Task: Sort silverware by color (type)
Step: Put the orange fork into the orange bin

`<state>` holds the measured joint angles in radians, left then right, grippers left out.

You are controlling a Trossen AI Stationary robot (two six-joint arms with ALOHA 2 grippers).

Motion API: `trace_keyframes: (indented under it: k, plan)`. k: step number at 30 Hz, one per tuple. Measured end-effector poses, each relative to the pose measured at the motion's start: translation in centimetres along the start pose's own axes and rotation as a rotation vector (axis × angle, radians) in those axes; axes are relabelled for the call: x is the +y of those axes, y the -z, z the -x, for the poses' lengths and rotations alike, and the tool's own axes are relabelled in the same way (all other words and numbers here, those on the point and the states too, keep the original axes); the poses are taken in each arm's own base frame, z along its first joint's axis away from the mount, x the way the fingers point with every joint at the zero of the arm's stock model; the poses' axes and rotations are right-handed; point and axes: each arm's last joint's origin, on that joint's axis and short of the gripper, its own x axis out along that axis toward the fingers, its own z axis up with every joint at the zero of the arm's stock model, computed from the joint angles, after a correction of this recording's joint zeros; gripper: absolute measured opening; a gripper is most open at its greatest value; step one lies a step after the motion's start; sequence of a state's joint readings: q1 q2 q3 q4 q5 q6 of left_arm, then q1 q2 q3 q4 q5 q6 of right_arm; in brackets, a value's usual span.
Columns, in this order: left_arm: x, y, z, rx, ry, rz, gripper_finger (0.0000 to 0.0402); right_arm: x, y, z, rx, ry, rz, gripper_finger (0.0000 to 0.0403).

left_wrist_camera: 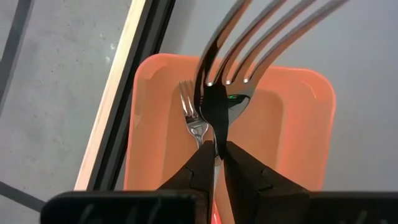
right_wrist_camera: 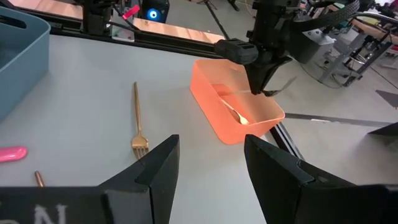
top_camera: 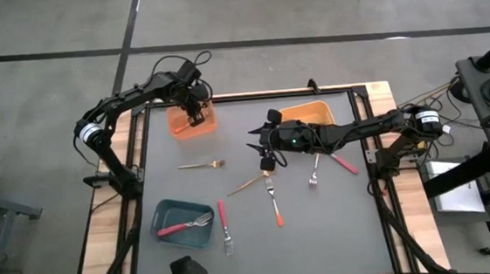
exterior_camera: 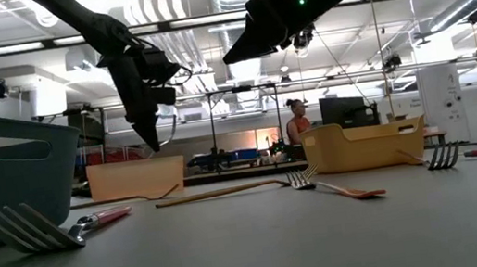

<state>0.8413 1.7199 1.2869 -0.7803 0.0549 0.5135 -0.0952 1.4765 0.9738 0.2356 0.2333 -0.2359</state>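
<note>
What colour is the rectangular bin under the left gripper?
Orange. The rectangular bin below the left gripper shows best in the left wrist view.

The high view looks straight down; the low view looks level across the table (exterior_camera: 264, 251). Both wrist views share the orange bin (left_wrist_camera: 298, 124), probably the same one.

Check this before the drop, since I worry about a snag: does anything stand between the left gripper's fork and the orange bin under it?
Nothing visible. The left gripper holds its fork over the orange bin, where another fork lies.
</note>
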Motion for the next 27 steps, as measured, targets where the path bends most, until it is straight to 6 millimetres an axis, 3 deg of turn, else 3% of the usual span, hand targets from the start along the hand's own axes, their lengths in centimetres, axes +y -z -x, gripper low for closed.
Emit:
trace_keyframes:
  k: [7, 17, 27]
  plan:
    - [0.1, -0.2, -0.5, -0.011, -0.005, 0.031, 0.0015, 0.0, 0.0, 0.0, 0.001, 0.0, 0.0, 0.0173]
    - [0.3, 0.1, -4.7, 0.091, 0.047, 0.039, 0.0016, 0.1, 0.2, 0.0, 0.023, -0.004, 0.006, 0.0173]
    - [0.5, -0.3, -4.7, 0.061, 0.03, 0.037, 0.0019, 0.0, 0.2, 0.0, 0.022, -0.003, 0.008, 0.0173]
